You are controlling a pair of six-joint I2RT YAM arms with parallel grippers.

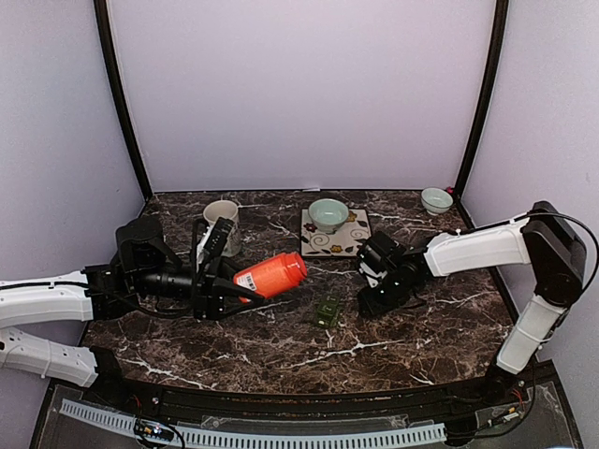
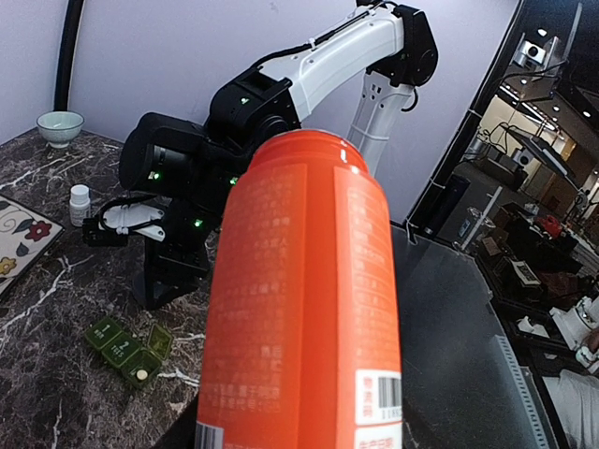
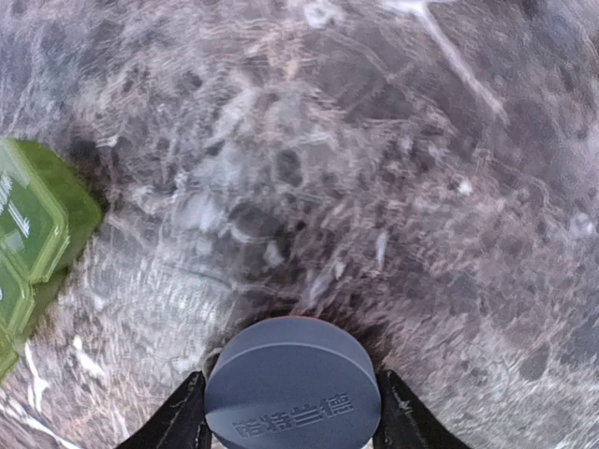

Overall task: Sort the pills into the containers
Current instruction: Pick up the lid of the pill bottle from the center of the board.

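At mid-table: cap step in hand, pour done

Left gripper (image 1: 232,286) clamped on orange bottle (image 1: 271,275), held near-level. Right gripper (image 3: 290,379) closing on either side of grey cap (image 3: 292,398). Green pill box (image 2: 126,344) lies between the arms, one lid open. Next, likely: lift cap, put it back on bottle.

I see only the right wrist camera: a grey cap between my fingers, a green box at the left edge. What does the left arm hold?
Observer: The left gripper holds an orange bottle on its side, left of the pill box.
Operator: I'm closing on the grey cap. Is anything inside the box?
Observer: The left wrist view shows something small and pale, perhaps a pill, in one open compartment.
Operator: What stands beyond the box?
Observer: A pale green bowl on a patterned tile.
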